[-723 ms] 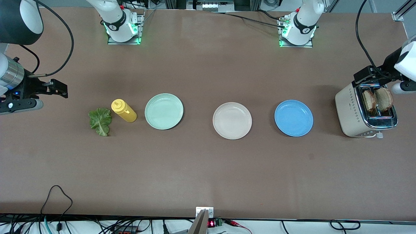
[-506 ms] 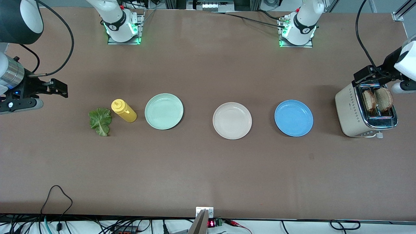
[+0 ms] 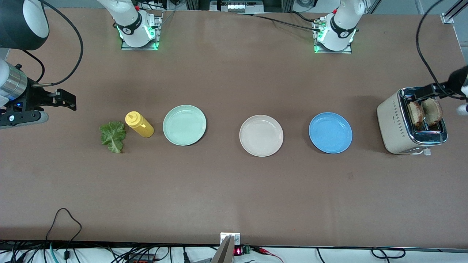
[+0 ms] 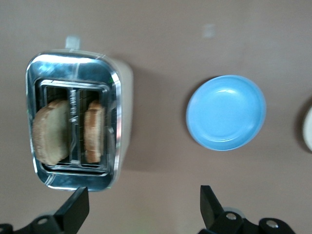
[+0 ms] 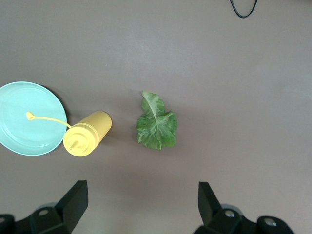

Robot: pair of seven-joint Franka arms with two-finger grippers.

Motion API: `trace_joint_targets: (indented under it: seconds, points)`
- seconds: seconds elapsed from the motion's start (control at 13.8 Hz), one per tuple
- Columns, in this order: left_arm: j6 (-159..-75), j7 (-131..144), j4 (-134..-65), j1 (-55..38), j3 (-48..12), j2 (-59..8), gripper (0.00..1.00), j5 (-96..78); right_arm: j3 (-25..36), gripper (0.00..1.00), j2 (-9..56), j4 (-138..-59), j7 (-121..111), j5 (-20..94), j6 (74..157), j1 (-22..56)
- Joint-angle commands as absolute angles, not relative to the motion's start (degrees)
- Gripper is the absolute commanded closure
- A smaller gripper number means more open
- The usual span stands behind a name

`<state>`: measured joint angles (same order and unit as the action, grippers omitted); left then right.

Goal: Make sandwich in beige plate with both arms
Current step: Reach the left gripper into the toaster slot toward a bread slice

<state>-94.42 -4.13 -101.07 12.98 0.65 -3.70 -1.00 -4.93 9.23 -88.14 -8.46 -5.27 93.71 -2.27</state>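
Presently, items as found. Beige plate (image 3: pixel 261 135): bare, mid-table, between mint-green plate (image 3: pixel 184 125) and blue plate (image 3: pixel 330 132); no sandwich assembled. Bread slices (image 3: pixel 425 111): two, upright in the slots of the toaster (image 3: pixel 409 124) at the left arm's end of the table. Lettuce leaf (image 3: pixel 113 136): flat on the table at the right arm's end, just beside the yellow squeeze bottle (image 3: pixel 139 124).

Change noted: against the frames a moment before, the left arm had drawn back toward the table's edge, leaving only a dark part of it over the toaster's top. Judged a repositioning above the bread, no slice yet lifted. Right arm unchanged, waiting.

Left gripper (image 4: pixel 144 207): over the table just beside the toaster, fingers spread wide, nothing between them. Right gripper (image 5: pixel 143 202): over bare table near the lettuce, fingers likewise apart and empty.

Views compared: the front view alone showed the beige plate whole and all three plates in a row; the left wrist view looked straight down into the toaster slots with the blue plate nearby; the right wrist view showed the bottle's cap tether lying over the mint-green plate's rim
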Motion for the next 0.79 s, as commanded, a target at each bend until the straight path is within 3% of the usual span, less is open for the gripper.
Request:
trace_joint_targets:
  seconds: [0.0,0.72]
  points:
    - [-95.09,-7.19,-100.28,15.9,0.35,-9.3,0.0,-0.26,-5.19,0.0,8.88,-88.68,-8.17,-4.31,94.83,-2.81]
    - [-98.17,-11.95,-100.11,19.25,0.18,-17.22,0.01,-0.44,-5.54,0.0,13.53,-88.95,-8.53,-5.27,89.83,-0.26]
